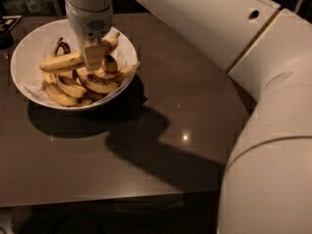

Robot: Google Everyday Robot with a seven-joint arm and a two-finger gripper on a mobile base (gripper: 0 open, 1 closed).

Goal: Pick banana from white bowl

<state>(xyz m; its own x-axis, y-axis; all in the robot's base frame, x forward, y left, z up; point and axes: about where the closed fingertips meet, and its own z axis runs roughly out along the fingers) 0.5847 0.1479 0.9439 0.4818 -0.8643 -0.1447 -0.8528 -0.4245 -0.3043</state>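
The white gripper [96, 58], fingers [91, 56] clamped on the long straight yellow banana [59, 62], hangs over the wide white bowl [24, 50], far left on the dark bench [185, 87]; lifting clear remains.
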